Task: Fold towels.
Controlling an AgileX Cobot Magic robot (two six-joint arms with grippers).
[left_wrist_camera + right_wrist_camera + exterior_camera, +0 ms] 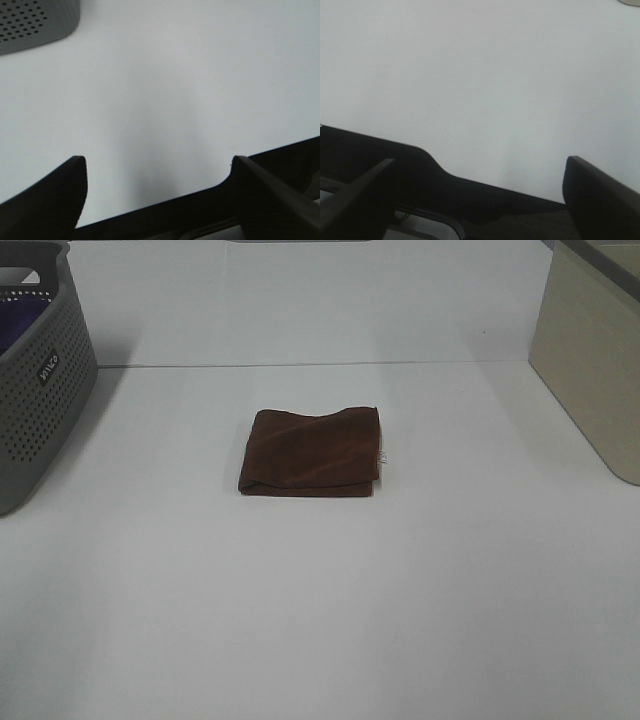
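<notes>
Towel lies folded on the table, looks done. Left gripper and right gripper both spread wide, empty. If refolding, pinch the tag-side corners evenly.

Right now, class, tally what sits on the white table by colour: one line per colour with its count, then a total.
Brown: 1, the folded towel
Grey: 1, the perforated basket, with purple cloth inside
Beige: 1, the box at the right edge
Total: 3
</notes>
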